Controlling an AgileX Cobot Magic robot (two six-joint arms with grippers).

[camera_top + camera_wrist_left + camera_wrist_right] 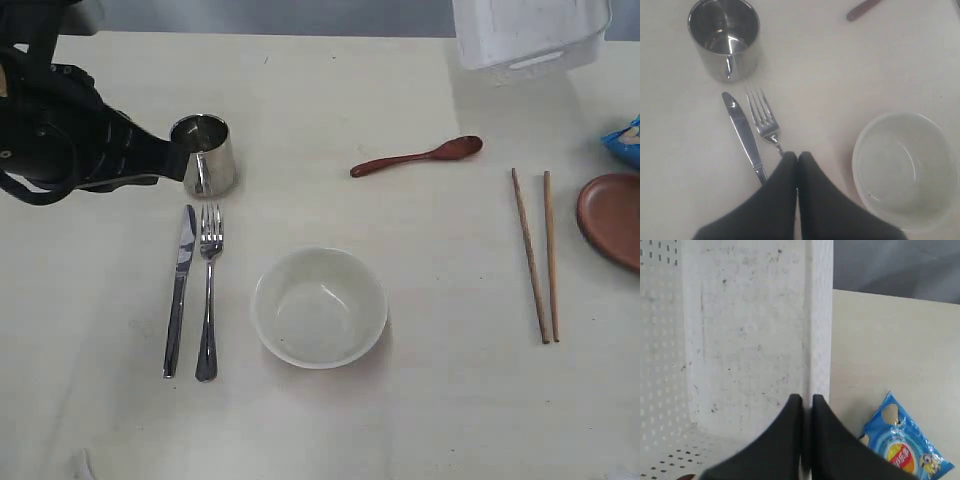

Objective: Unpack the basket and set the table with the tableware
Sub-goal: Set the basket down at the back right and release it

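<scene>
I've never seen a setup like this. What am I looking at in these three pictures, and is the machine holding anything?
It is a robot with two arms, each ending in a two-fingered gripper. The wide picture comes from a camera off the arms; the other two come from a camera on each wrist. On the table sit a knife, fork, steel mug, cream bowl, wooden spoon, two chopsticks, a brown plate and a blue snack bag. The left gripper is shut and empty, over the cutlery. The right gripper appears to pinch the wall of the white basket.
</scene>
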